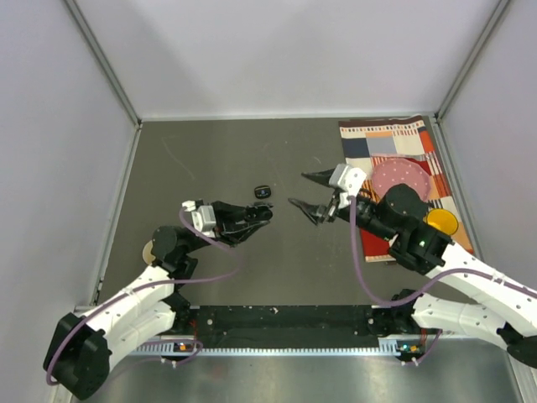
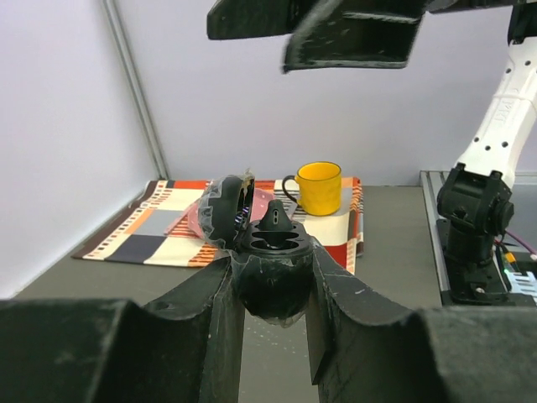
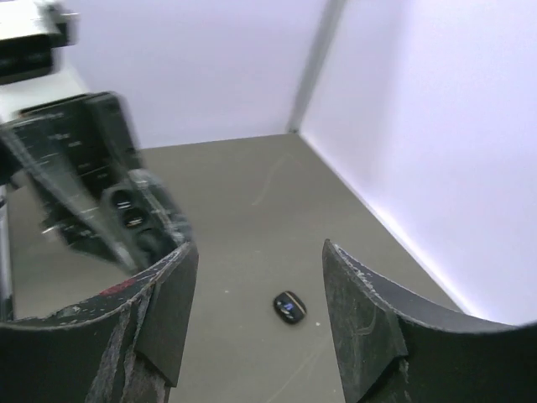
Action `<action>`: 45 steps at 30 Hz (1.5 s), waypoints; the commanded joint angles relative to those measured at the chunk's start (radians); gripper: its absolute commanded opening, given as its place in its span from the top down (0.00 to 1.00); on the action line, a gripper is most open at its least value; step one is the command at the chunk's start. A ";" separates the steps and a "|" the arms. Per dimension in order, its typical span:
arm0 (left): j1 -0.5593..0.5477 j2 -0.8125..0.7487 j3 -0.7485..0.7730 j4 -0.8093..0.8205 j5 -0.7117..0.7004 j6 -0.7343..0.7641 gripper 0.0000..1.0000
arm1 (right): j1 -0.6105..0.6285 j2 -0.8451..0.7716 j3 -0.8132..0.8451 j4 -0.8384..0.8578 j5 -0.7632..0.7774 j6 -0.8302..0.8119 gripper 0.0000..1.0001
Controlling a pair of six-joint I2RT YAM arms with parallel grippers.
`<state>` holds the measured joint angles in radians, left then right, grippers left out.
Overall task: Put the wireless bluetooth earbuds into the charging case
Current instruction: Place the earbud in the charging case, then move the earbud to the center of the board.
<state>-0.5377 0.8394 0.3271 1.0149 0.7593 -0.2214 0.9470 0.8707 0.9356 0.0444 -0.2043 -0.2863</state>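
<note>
My left gripper [image 1: 263, 215] is shut on the black charging case [image 2: 273, 270] and holds it above the table, its lid [image 2: 225, 210] hinged open to the left. The case's two wells face up; a tiny black pointed earbud [image 2: 278, 220] sticks up at their far edge. My right gripper [image 1: 297, 188] is open and empty, just right of the case, and shows blurred at the top of the left wrist view [image 2: 336, 29]. In the right wrist view its fingers [image 3: 168, 302] frame a small black oval pod [image 3: 289, 306] lying on the table [image 1: 263, 191]. No other earbuds show.
A patterned cloth [image 1: 394, 168] lies at the right rear with a yellow mug [image 2: 319, 186] and a pink plate [image 1: 398, 178] on it. Grey walls close in the dark table [image 1: 210, 159] on three sides.
</note>
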 commanded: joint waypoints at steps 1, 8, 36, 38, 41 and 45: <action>-0.002 -0.049 -0.019 0.017 -0.075 0.028 1.00 | 0.004 0.016 0.006 0.120 0.364 0.127 0.38; -0.002 -0.172 -0.040 -0.070 -0.208 0.096 1.00 | -0.097 0.166 0.114 -0.124 0.565 0.598 0.37; -0.001 -0.497 0.003 -0.440 -0.399 0.254 1.00 | -0.126 1.186 0.497 -0.121 -0.199 1.119 0.54; -0.001 -0.503 0.001 -0.450 -0.400 0.251 1.00 | -0.110 1.208 0.526 -0.158 -0.164 1.107 0.54; -0.001 -0.513 -0.003 -0.450 -0.403 0.249 1.00 | -0.096 1.240 0.537 -0.181 -0.153 1.102 0.54; -0.001 -0.517 -0.011 -0.447 -0.410 0.246 1.00 | -0.073 1.266 0.546 -0.205 -0.110 1.079 0.55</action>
<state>-0.5373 0.3355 0.2844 0.5449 0.3714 0.0189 0.8562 2.1075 1.4364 -0.1104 -0.3786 0.8265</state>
